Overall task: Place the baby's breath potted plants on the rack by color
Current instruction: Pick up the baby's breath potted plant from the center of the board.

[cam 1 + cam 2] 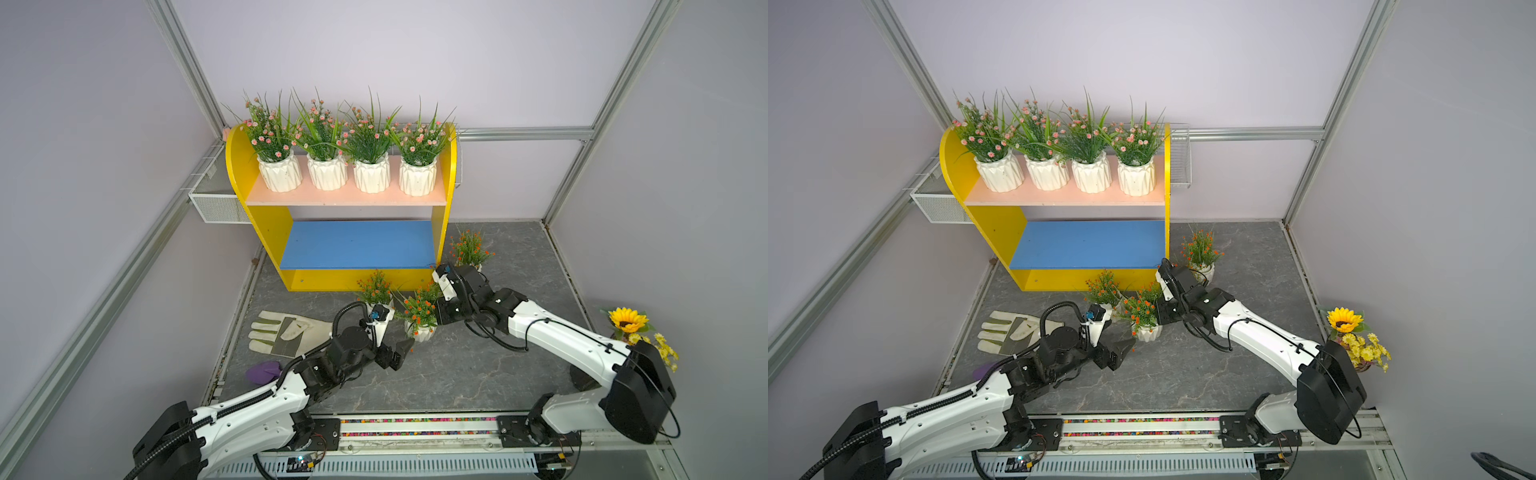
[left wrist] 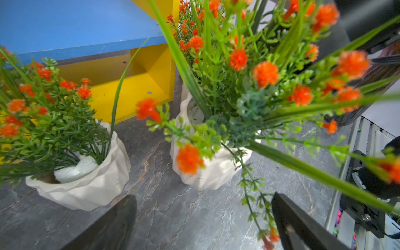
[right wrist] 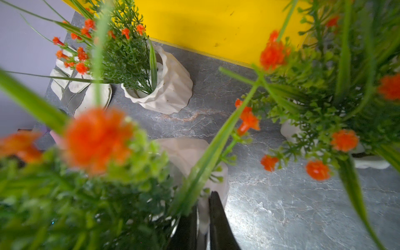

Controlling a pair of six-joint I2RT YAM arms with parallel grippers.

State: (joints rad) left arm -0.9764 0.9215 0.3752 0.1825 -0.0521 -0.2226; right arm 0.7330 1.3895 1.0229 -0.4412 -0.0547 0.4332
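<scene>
While all four pink-blossomed baby's breath plants (image 1: pixel 327 166) stand in a row on the pink upper board (image 1: pixel 345 198) of the rack (image 1: pixel 266 232), its blue lower board (image 1: pixel 357 245) is bare, so I judge the task about half done. Three orange-red plants show on the grey surface (image 1: pixel 478 374): one (image 1: pixel 469 248) beside the rack's side panel, one (image 1: pixel 375 289) at its front, and the nearest orange-red plant (image 1: pixel 420 309) between the arms. A fourth I cannot find. The right gripper (image 3: pixel 203 216) has its jaws pinched narrow on that nearest pot's rim. The left gripper (image 2: pixel 202 201) hangs close by, jaws wide and empty.
</scene>
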